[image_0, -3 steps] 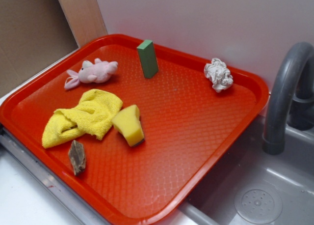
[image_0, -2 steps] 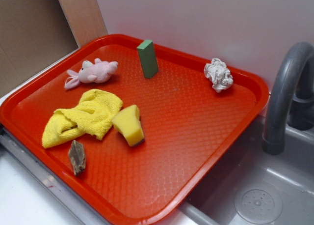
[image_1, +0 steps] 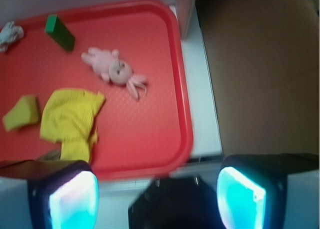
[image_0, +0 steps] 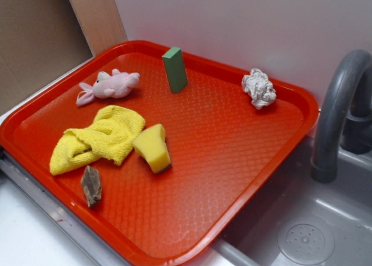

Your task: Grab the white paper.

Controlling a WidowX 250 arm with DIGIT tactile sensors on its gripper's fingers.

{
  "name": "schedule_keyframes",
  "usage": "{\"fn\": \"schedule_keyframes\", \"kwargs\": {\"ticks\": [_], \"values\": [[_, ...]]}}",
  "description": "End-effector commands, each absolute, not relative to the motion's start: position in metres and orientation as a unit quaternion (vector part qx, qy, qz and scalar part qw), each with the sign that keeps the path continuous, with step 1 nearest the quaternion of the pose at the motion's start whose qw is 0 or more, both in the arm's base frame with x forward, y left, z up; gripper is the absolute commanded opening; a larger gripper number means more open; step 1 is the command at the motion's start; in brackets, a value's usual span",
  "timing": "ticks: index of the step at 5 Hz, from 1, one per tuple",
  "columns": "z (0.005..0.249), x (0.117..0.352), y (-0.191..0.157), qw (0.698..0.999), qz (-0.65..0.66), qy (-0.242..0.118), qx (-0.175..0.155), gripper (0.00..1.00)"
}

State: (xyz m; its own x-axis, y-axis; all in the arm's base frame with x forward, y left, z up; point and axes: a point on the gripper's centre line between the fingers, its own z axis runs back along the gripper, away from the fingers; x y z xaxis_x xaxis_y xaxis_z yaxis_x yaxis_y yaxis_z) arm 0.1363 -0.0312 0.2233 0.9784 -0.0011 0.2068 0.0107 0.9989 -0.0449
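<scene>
Red tray [image_0: 244, 179] beside the grey sink [image_0: 302, 231] is showing no change across the exterior views. White paper [image_0: 259, 88] is lying untouched near the tray's far corner, well apart from the green block [image_0: 174, 69]. Gripper [image_1: 157, 191], fingers spread and empty, is moving high up; approach is beginning.

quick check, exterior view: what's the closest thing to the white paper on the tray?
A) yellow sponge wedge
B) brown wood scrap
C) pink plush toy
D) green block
D: the white paper sits alone near the tray's far right corner, and the upright green block is the nearest item, further along the back edge; sponge, plush and wood scrap all lie farther off on the left half.
</scene>
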Motion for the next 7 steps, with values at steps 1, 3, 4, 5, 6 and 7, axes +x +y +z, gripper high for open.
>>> {"fn": "schedule_keyframes", "kwargs": {"ticks": [1,3,4,5,6,7], "values": [[0.207,0.168,-0.079,0.979,-0.032,-0.199,-0.043,1.00],[0.179,0.208,-0.147,0.972,-0.044,-0.213,-0.090,1.00],[0.167,0.221,-0.182,0.971,-0.069,-0.208,-0.097,1.00],[0.158,0.229,-0.212,0.970,-0.072,-0.203,-0.116,1.00],[0.147,0.241,-0.245,0.968,-0.060,-0.209,-0.126,1.00],[0.137,0.260,-0.276,0.966,-0.025,-0.215,-0.139,1.00]]}}
